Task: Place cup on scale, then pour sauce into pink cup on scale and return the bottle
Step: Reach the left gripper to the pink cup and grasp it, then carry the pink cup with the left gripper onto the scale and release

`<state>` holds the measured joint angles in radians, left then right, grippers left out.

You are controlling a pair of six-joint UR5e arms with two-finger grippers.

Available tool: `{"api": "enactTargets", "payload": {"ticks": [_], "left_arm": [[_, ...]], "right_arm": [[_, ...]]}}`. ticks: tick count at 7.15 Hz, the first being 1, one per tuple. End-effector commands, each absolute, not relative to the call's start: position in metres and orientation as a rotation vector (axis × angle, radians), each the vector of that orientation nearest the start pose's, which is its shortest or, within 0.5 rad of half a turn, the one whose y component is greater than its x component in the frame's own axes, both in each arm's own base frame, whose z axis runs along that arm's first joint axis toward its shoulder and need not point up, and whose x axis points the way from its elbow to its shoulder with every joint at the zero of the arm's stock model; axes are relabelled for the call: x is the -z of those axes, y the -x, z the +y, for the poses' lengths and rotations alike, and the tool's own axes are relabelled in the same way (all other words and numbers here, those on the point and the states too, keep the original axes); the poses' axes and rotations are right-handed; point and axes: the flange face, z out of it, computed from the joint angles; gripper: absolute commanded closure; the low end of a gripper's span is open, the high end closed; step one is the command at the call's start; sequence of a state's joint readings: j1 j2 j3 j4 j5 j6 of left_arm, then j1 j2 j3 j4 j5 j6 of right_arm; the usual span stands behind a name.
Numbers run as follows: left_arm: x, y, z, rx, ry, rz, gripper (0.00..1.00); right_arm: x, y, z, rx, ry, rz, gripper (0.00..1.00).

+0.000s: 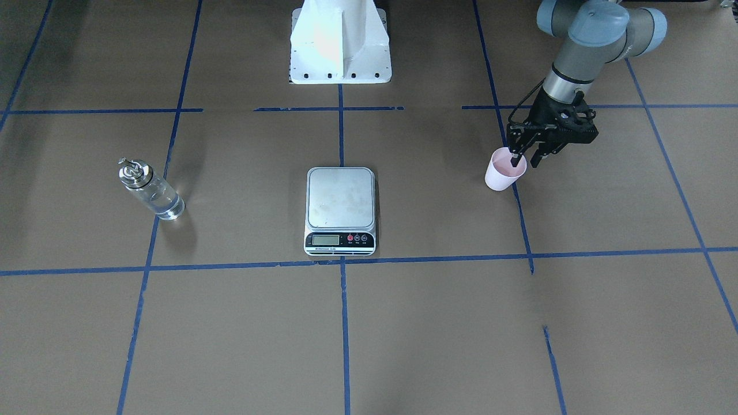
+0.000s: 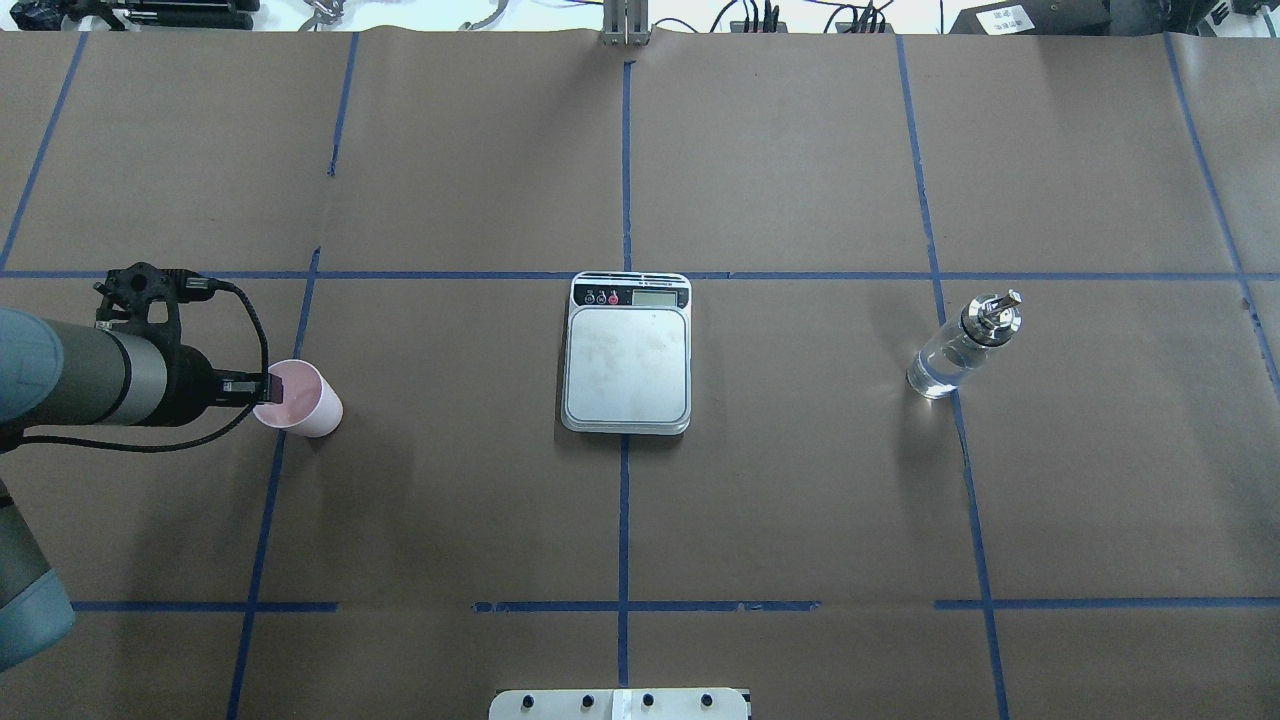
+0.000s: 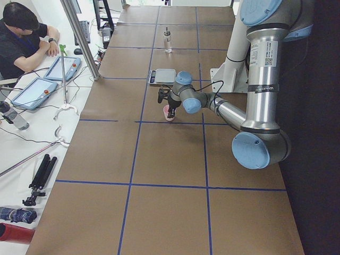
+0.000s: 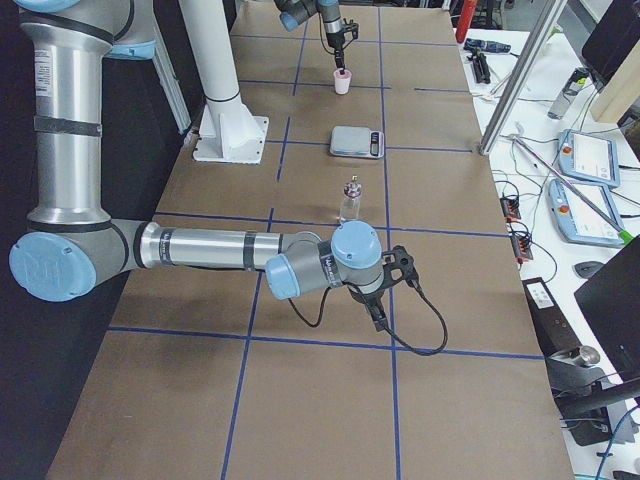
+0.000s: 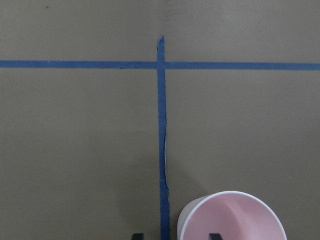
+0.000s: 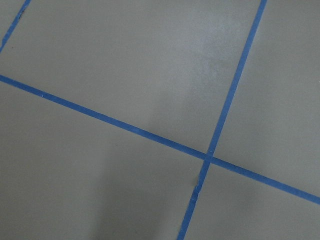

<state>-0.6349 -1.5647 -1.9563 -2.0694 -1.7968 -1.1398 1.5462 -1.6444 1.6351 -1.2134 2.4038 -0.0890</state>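
The pale pink cup [image 1: 501, 176] stands upright on the table at my left side, apart from the scale [image 1: 340, 199] at the centre. My left gripper [image 1: 526, 158] is open and straddles the cup's rim, one finger inside the cup and one outside. The left wrist view shows the cup [image 5: 232, 217] with both fingertips [image 5: 215, 235] at the bottom edge. The clear glass bottle [image 1: 151, 190] with a metal spout holds clear sauce and stands on my right side. My right gripper [image 4: 378, 312] hangs low over bare table; I cannot tell whether it is open.
The table is brown paper marked with blue tape lines [image 2: 625, 180]. The white robot base [image 1: 340, 52] stands behind the scale. An operator [image 3: 24, 37] sits at a side desk with tablets, beyond the table's far edge.
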Motion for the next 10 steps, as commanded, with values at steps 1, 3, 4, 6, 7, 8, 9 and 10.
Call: {"api": "enactTargets", "payload": {"ticks": [1,3,4,6,7,8,9,10], "left_arm": [[-0.423,-0.337,-0.385,0.080,-0.266,0.865,1.00],[-0.359,-0.334,-0.397,0.014,-0.282,0.809,1.00],[-0.298,-0.353,-0.415,0.018,-0.284,0.808,1.00],[-0.184,-0.415,-0.452,0.047,-0.261,0.862,1.00],[-0.146,-0.473,-0.472,0.114,-0.201,0.897,1.00],[-0.125,-0.525,-0.477,0.116,-0.179,0.924,1.00],[-0.124,-0.550,-0.478,0.108,-0.176,0.942,1.00],[-0.125,-0.558,-0.473,0.096,-0.174,0.942,1.00]], "right_arm": [[-0.619,-0.048,-0.479,0.251,-0.355,-0.815,0.00],[-0.619,-0.048,-0.479,0.251,-0.355,-0.815,0.00],[-0.619,-0.048,-0.479,0.251,-0.355,-0.816,0.00],[-0.619,-0.048,-0.479,0.250,-0.354,-0.817,0.00],[-0.618,-0.047,-0.479,0.238,-0.348,-0.823,0.00],[-0.617,-0.047,-0.479,0.230,-0.347,-0.831,0.00],[-0.613,-0.047,-0.479,0.225,-0.350,-0.832,0.00],[-0.612,-0.047,-0.479,0.215,-0.347,-0.834,0.00]]}}
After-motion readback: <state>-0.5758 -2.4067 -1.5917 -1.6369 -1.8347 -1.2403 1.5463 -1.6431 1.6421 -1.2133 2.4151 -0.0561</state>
